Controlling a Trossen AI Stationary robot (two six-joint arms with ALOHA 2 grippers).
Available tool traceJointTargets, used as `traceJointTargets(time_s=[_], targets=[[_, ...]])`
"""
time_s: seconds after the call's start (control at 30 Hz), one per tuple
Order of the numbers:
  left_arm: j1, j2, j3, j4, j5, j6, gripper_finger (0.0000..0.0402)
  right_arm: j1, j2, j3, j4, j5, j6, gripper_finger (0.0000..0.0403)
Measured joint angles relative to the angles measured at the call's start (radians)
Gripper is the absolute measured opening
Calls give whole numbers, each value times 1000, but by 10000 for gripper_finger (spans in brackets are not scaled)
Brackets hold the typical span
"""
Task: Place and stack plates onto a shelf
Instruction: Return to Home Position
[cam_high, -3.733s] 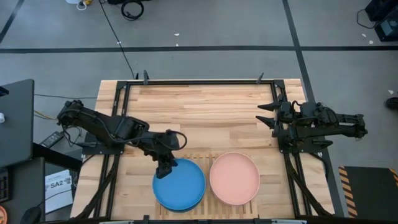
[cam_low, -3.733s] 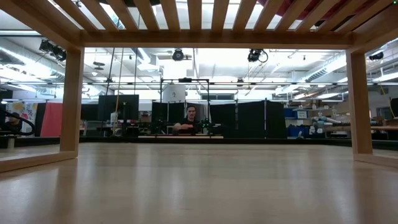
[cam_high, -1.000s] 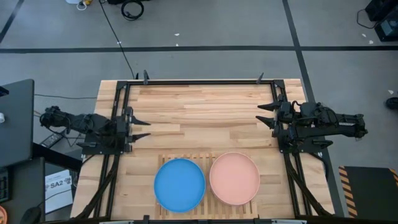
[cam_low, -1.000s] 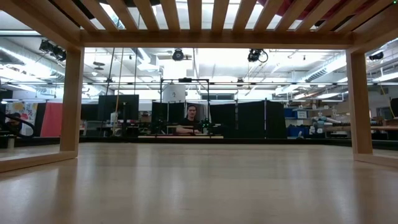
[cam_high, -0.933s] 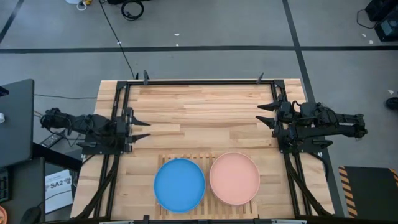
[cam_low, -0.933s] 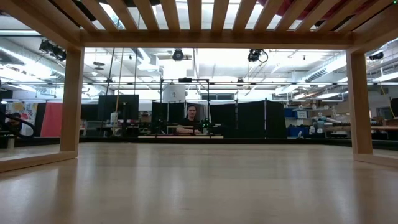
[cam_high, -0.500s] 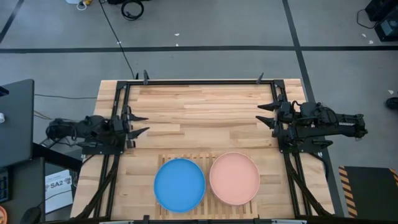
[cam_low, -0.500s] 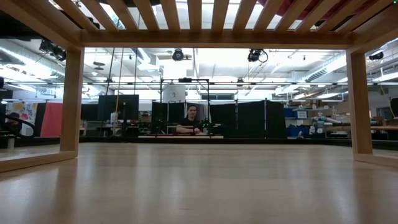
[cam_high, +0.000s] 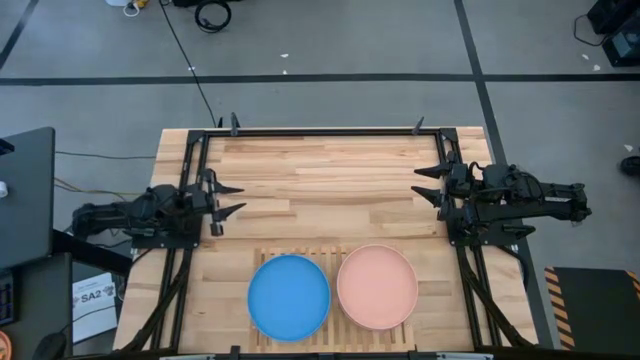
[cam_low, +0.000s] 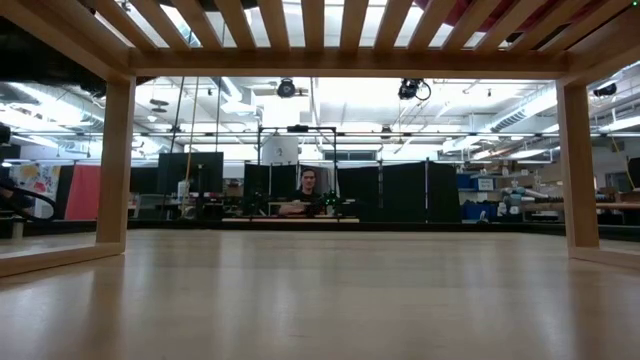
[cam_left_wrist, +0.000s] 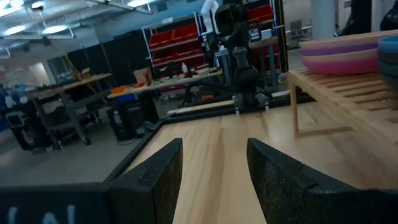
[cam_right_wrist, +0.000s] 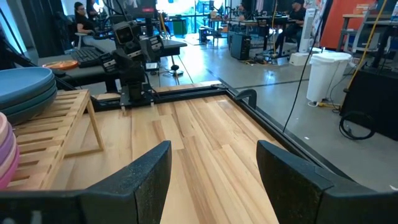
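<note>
Two stacks of plates stand side by side on the slatted wooden shelf (cam_high: 331, 258) at the table's near edge. The blue-topped stack (cam_high: 289, 297) is on the left, the pale pink-topped stack (cam_high: 377, 286) on the right. The left wrist view shows the pink stack (cam_left_wrist: 339, 53) with purple and magenta plates under its top plate. The right wrist view shows the blue stack (cam_right_wrist: 25, 87). My left gripper (cam_high: 238, 200) is open above the table's left edge. My right gripper (cam_high: 424, 186) is open at the right edge. Both are away from the plates.
Bare plank tabletop (cam_high: 320, 180) lies between the two arms and behind the shelf. The low view looks under the shelf slats (cam_low: 320, 25) between its legs (cam_low: 115, 160). A person (cam_low: 308, 195) sits far back in the room.
My left gripper has shifted from above the blue plate toward the table's far edge and outward to the left edge while its arm swings behind it. It stays open. The plates and my right arm have kept still.
</note>
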Motion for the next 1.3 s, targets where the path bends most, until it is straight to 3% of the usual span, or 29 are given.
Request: traceJointTargets(time_s=[0.33, 0.67, 0.87, 1.3], targets=[[54, 1, -91, 63, 35, -94, 185, 0, -22, 0, -1, -20, -21, 240], [56, 7, -92, 68, 68, -86, 185, 0, -146, -2, -67, -48, -16, 240], [56, 7, -92, 70, 69, -90, 185, 0, -185, -73, -52, -48, -18, 241], [56, 8, -93, 64, 71, -95, 185, 0, -186, -265, 209, -43, -16, 241]])
